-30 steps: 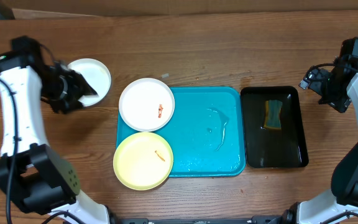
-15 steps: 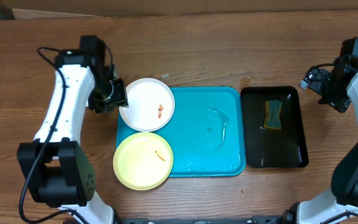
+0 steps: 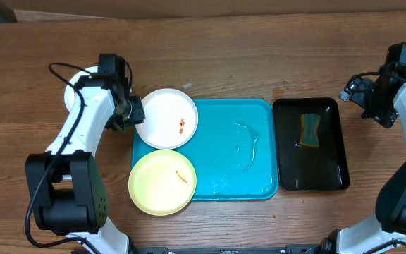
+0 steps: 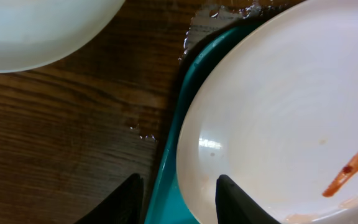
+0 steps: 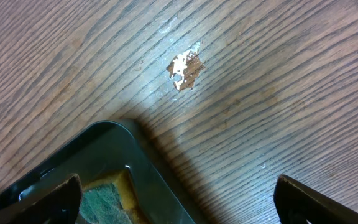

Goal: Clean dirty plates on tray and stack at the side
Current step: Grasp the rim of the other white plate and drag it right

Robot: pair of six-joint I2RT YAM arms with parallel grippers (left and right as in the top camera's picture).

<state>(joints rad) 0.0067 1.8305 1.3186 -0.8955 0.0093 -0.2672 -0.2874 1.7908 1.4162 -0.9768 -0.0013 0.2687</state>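
Observation:
A white plate with a reddish speck sits on the cyan tray at its far left corner. A pale yellow-green plate with an orange speck overhangs the near left corner. Another white plate lies on the table to the left, partly hidden by my left arm. My left gripper is at the first plate's left edge. In the left wrist view its jaws are open astride the plate rim and the tray rim. My right gripper hangs open over the table at the far right.
A narrow black tray holding a green-and-yellow sponge stands right of the cyan tray. Water streaks lie on the cyan tray's floor. In the right wrist view the black tray's corner and a wet patch on the wood show.
My left arm has swung right from the side plate to the white plate on the tray, and its jaws have narrowed. The right arm has not moved.

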